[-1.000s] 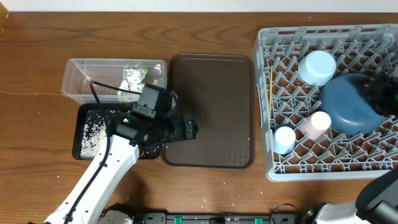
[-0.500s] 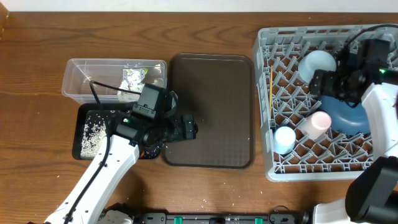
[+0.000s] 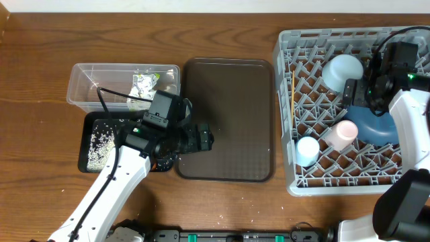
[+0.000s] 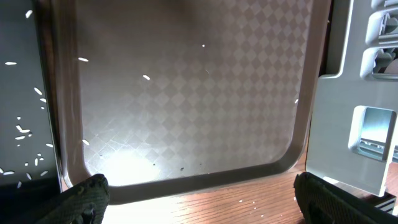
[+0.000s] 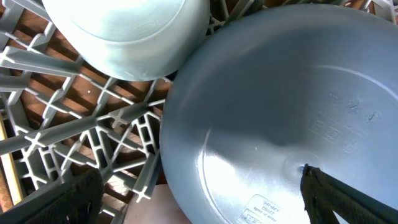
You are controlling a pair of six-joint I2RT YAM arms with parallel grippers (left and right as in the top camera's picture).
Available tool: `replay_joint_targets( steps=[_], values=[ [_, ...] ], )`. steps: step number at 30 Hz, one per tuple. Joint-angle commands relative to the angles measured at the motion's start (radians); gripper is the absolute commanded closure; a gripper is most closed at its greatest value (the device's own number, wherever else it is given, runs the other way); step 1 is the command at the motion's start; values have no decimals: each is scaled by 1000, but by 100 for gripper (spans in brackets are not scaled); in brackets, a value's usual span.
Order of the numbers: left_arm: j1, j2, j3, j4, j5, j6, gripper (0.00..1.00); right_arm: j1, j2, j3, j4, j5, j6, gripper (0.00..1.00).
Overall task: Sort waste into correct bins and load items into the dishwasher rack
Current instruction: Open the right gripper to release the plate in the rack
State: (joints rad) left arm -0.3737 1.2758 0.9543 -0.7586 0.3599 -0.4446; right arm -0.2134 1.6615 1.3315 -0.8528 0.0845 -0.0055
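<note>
I see my right gripper (image 5: 199,198) wide open over the blue plate (image 5: 280,106), gripping nothing; the left gripper (image 4: 210,200) is also wide, empty.

The left arm (image 3: 111,181) is a smooth white tube ending in a boxy black wrist (image 3: 161,114). A tiny green light (image 3: 136,130) glows on it and a thin black cable (image 3: 100,99) curls off one side. The right arm (image 3: 411,117) has the same white shell, black wrist block (image 3: 398,57) and green lamp (image 3: 411,77). Up close, the left gripper (image 4: 199,202) has dark, rough-grained, rounded fingertips (image 4: 87,198). The right gripper (image 5: 205,199) has the same.
</note>
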Motion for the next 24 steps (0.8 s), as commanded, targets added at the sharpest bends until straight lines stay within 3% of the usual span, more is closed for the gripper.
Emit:
replay_joint_targets(
  steps=[1, 24],
  values=[
    [4, 2, 21, -2, -9, 6, 3, 7, -21, -4, -4, 20, -11, 1],
    [4, 2, 21, -2, -9, 6, 3, 9, -7, -4, -3, 20, -11, 1]
  ],
)
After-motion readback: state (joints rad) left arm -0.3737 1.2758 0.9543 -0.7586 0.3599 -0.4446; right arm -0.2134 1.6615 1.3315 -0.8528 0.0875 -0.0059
